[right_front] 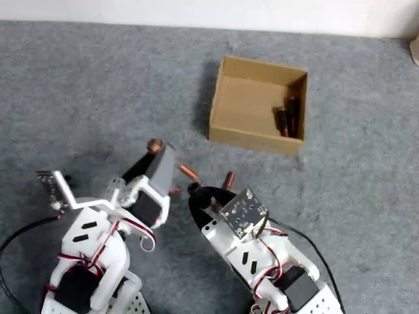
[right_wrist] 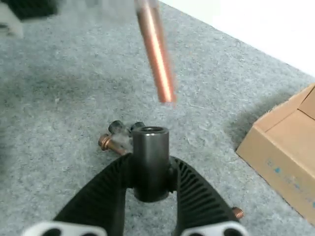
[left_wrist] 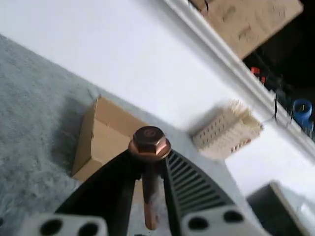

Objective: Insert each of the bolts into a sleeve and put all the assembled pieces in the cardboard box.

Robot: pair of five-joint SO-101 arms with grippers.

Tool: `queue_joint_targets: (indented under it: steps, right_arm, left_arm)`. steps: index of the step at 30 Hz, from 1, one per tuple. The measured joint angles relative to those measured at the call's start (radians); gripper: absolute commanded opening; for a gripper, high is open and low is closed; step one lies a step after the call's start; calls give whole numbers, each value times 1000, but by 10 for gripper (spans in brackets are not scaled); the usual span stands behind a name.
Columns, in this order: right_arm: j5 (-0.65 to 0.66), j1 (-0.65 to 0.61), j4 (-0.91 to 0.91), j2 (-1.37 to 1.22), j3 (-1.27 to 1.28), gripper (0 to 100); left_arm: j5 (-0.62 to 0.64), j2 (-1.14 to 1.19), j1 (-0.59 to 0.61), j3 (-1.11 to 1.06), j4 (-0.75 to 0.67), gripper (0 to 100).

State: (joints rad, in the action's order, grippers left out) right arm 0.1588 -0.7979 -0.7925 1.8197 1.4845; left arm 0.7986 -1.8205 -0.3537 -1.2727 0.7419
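Bolt (left_wrist: 149, 142), copper, hex head: clenched by its shank in my left pincer (left_wrist: 150, 164), with the head standing out past the fingertips. The shank runs back between the two jaws.

My right pincer (right_wrist: 150, 172) is clamped round a black sleeve (right_wrist: 150, 155), whose open bore faces up. In the right wrist view the bolt's shank comes in on a slant above the sleeve. Its tip is close to the bore but apart from it, not inside.

From the high view, both pincers meet near the middle of the grey carpet (right_front: 98, 85), with the sleeve just beside the shank's tip.

Cardboard box (right_front: 252, 139) sits on the carpet beyond my pincers, well apart, open side up. Assembled pieces (right_front: 288, 118) lie inside against one side wall; I cannot count them.

A loose bolt (right_wrist: 104, 142) lies on the carpet beyond the held sleeve, with two spare sleeves (right_wrist: 118, 128) just beside it; I cannot tell whether they touch. Another copper piece (right_front: 229, 178) is on the carpet next to my right pincer, on the box side.

A white ribbed block (left_wrist: 226, 130) stands by the wall past the box.
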Motion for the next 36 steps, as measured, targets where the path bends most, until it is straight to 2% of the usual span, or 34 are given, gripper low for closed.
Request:
queue_joint_targets:
  steps: [4, 17, 29, 33, 36]
  right_arm:
    - [5, 0, -2, 0, 0, 5]
    - [20, 0, -20, 0, 3, 5]
    - [23, -2, -20, 0, 5, 5]
    - [23, 0, -20, 0, 3, 5]
    - [20, 15, -20, 0, 5, 5]
  left_arm:
    - [-57, 0, -32, 0, 55, 6]
    - [-58, 0, -37, 0, 83, 6]
    - [-58, 0, -52, 3, 175, 6]
    - [-91, 0, -138, -31, 175, 6]
    - [-175, -5, -218, -92, 173, 6]
